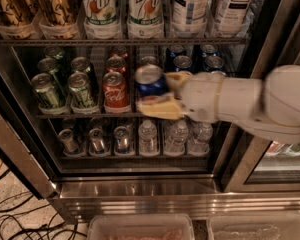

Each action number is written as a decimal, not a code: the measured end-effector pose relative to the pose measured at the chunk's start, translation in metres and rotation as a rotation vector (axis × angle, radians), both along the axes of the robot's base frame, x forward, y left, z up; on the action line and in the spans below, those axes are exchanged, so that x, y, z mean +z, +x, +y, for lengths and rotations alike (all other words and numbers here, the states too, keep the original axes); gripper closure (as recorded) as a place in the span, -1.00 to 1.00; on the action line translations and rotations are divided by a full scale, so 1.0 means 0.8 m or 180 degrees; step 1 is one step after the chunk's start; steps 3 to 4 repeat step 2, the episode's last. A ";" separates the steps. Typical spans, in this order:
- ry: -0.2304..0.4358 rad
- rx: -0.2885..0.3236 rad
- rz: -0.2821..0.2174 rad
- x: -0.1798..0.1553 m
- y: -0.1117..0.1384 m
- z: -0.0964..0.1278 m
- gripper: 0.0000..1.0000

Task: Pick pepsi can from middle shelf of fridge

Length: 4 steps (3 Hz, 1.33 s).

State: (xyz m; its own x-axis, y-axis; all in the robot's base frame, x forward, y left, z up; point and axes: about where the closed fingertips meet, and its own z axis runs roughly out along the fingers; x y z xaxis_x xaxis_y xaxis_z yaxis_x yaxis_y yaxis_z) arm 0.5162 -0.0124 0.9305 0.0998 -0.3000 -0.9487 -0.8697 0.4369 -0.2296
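Note:
My gripper (155, 91) is shut on the pepsi can (149, 81), a blue can with a silver top. It holds the can tilted, just above the front edge of the middle shelf (80, 115), right of a red Coca-Cola can (115, 91). My white arm (250, 101) reaches in from the right. More blue cans (183, 62) stand at the back right of the shelf, and green cans (81, 88) stand on its left. The fridge (140, 188) has a stainless steel frame, and its inside is open to view.
The upper rack holds 7up bottles (99, 9) and tea bottles (190, 6). The lower rack holds small water bottles (148, 136). The door frame (270, 44) stands at right. Clear bins (140, 229) sit below. Cables (10, 219) lie on the floor at left.

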 end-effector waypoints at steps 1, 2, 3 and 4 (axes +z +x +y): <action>-0.0235 0.0074 0.0262 -0.032 -0.023 -0.076 1.00; -0.0260 0.0304 0.0343 -0.037 -0.047 -0.071 1.00; -0.0260 0.0304 0.0343 -0.037 -0.047 -0.071 1.00; -0.0260 0.0304 0.0343 -0.037 -0.047 -0.071 1.00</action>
